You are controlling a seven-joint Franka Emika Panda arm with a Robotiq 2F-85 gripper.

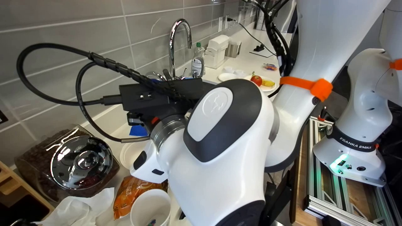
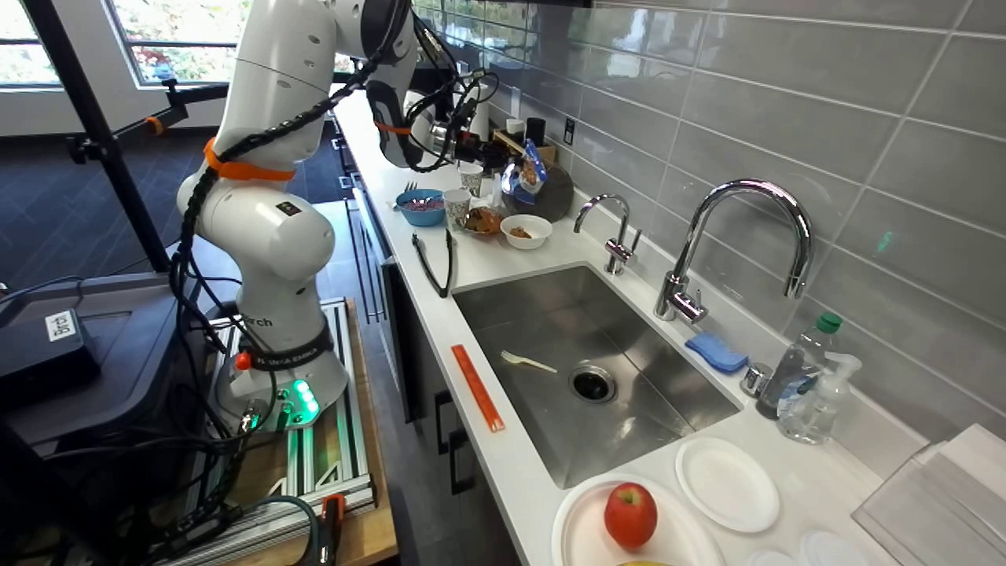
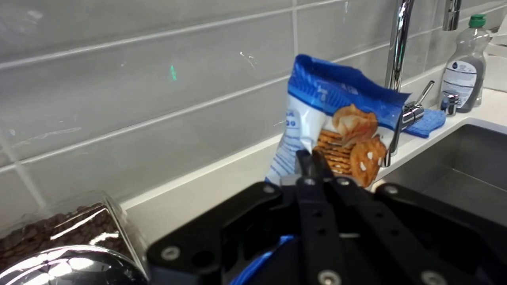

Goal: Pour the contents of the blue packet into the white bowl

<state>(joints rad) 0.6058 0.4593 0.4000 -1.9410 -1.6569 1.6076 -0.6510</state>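
Gripper (image 3: 311,161) pinching the blue packet (image 3: 344,126), held up off the surface (image 2: 489,266), open-looking end up. White bowl (image 2: 527,243) has some brown pieces (image 2: 519,233) in it, so I'd call the pour at least part done (can't see if packet's empty). Left: tip out any remainder, probably.

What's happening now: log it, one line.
tool: clamped on crinkly blue-and-white snack packet, held aloft; shallow round white bowl: brown contents inside; pour: completion unclear
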